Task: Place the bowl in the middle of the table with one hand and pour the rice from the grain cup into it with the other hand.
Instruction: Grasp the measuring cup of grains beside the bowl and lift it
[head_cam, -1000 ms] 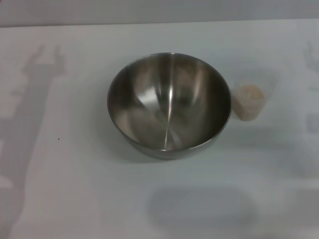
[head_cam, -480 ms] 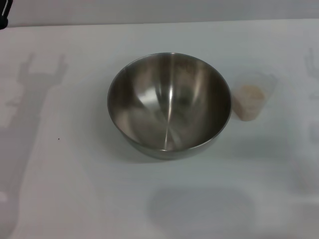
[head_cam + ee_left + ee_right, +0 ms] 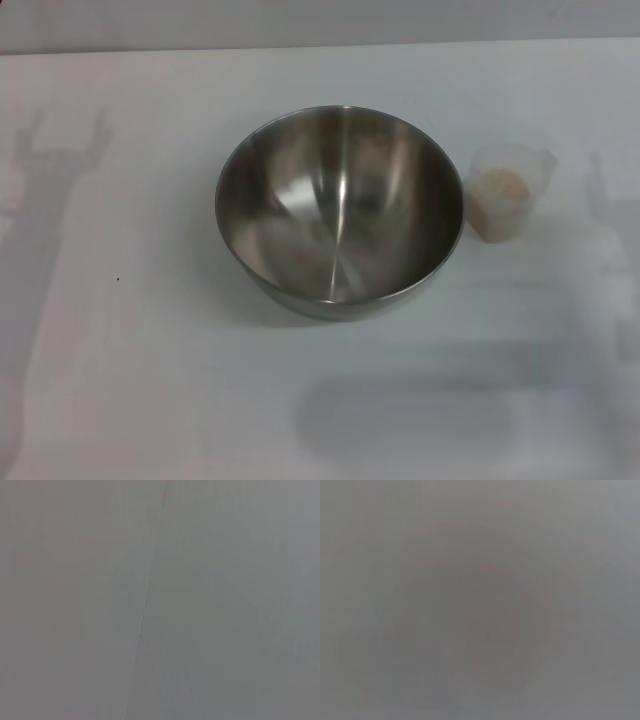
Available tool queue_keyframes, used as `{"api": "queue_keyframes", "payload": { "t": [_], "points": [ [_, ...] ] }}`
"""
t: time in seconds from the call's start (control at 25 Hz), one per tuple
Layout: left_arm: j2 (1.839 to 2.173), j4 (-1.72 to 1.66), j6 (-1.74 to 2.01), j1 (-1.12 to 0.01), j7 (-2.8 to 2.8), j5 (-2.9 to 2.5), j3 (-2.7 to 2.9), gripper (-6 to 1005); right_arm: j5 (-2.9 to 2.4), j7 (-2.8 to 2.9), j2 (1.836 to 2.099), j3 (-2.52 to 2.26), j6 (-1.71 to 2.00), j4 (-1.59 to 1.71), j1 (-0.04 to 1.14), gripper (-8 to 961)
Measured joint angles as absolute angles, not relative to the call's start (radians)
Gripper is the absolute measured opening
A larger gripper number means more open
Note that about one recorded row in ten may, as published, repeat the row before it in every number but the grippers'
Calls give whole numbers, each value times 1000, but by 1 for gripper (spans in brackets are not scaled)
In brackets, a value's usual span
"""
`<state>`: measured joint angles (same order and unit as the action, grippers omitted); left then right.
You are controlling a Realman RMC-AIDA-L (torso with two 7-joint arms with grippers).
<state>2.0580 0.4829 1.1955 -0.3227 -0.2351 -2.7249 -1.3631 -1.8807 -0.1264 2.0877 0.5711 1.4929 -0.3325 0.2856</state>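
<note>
Shiny steel bowl [image 3: 338, 210] sits empty beside rice-filled grain cup [image 3: 503, 192]; fingers unseen, left open, right part open.

You see no part of the robot's body in any view. On the white table [image 3: 150, 400], only grey arm-shaped shadows lie at nine o'clock and at three o'clock.

The bowl [image 3: 338, 210] sits on the table [image 3: 150, 380] in front of me, near its middle. Just beside it, to my right and not quite touching, stands the grain cup [image 3: 505, 190], upright, with the rice [image 3: 497, 188] inside.
</note>
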Motion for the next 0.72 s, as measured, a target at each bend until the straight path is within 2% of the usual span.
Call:
{"api": "queue_keyframes", "payload": {
  "t": [0.32, 0.72],
  "points": [
    [2051, 467, 1189, -339, -235, -2733, -1364, 862, -1881, -121, 2076, 456, 1518, -314, 224, 662],
    [2056, 466, 1185, -339, -233, -2769, -1367, 862, -1903, 51, 2074, 409, 1530, -98, 259, 664]
  ]
}}
